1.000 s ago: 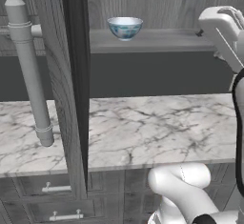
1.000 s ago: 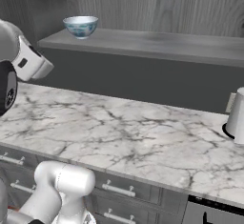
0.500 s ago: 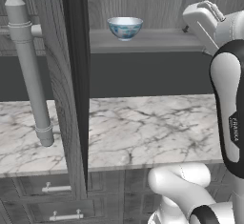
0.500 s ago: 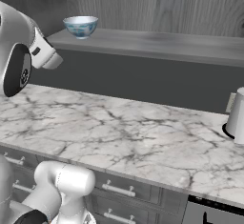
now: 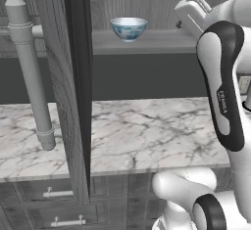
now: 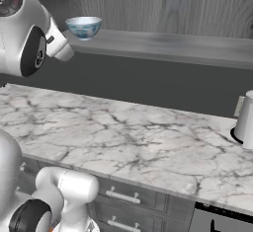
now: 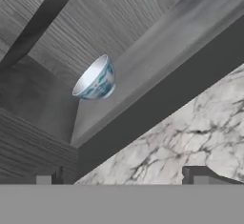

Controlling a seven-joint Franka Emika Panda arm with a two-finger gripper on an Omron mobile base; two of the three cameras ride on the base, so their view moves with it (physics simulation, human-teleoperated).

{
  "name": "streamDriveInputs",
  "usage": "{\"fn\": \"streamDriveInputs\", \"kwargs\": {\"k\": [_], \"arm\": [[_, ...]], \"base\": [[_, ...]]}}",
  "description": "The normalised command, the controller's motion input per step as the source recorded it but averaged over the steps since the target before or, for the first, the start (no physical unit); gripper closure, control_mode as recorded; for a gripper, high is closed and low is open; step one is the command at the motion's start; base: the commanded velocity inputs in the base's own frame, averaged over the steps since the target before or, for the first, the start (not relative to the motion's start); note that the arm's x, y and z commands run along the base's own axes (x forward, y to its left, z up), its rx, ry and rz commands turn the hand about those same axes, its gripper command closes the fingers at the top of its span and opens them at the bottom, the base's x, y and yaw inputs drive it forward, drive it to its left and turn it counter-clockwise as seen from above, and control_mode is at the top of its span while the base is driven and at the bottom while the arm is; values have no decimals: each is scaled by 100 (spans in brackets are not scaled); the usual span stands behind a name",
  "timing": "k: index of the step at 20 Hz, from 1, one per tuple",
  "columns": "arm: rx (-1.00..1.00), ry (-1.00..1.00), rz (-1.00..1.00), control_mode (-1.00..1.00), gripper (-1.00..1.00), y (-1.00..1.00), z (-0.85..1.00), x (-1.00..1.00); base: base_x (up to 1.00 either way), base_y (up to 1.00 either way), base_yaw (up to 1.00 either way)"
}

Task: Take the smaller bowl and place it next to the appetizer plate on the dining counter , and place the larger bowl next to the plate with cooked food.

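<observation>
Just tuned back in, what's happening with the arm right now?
The white arm is raised toward the open cabinet above the grey-veined marble counter. The small blue-patterned white bowl sits upright on the grey cabinet shelf, untouched. The gripper is open and empty, pointed at the bowl with a clear gap between them, so no grasp has begun. A pale cylindrical container stands at the counter's right end.
</observation>
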Motion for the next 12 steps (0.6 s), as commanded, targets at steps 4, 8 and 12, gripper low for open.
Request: {"fn": "streamDriveInputs", "kwargs": {"k": [4,8,12], "arm": [[0,2,-1,-100,-100,4,-16,63],[0,5,0,-100,-100,5,-14,66],[0,2,-1,-100,-100,9,-15,63]], "base": [[0,0,0],[0,0,0],[0,0,0]]}}
